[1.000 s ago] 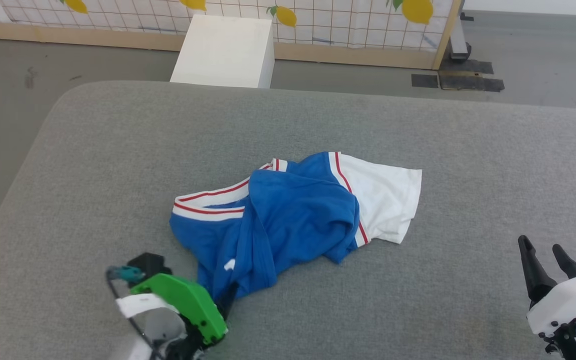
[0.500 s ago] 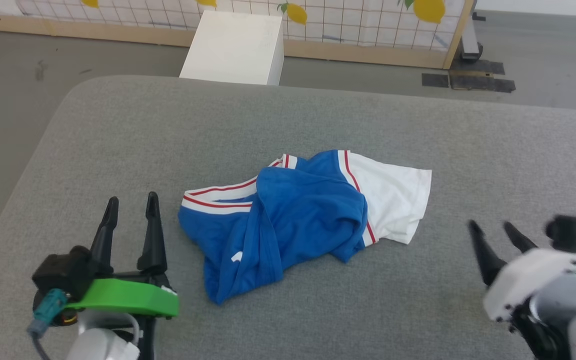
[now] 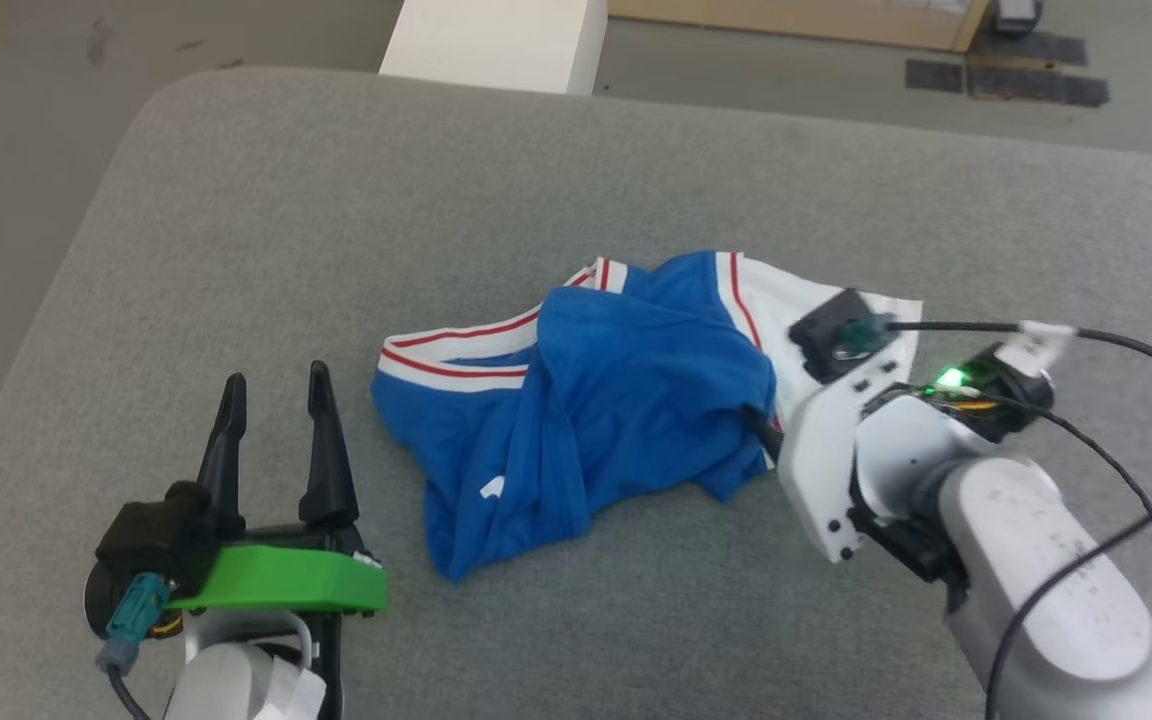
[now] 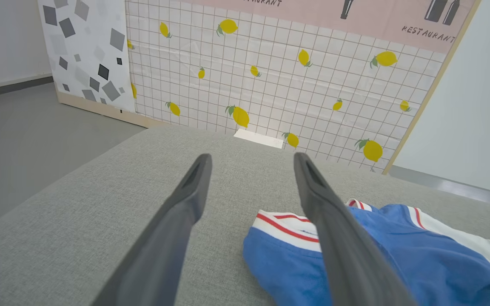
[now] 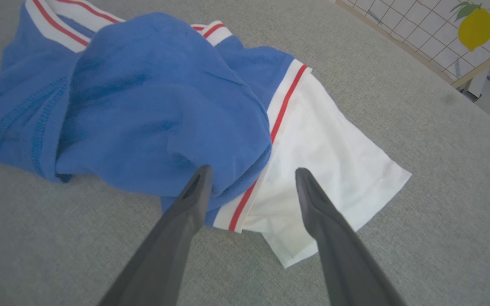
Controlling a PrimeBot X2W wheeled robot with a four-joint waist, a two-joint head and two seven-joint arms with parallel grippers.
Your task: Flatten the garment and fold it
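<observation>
Grey fabric surface, white box beyond, lemon-print grid panel

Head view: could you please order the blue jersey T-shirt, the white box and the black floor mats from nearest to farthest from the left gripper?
From the left gripper:
1. Blue jersey T-shirt, just to its right on the grey padded surface.
2. White box, beyond the surface's far edge.
3. Black floor mats, far right, farthest back.

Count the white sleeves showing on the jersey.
1: a white sleeve spread flat at the right end of the garment in the head view. A second may be buried in the blue bunch.
</observation>
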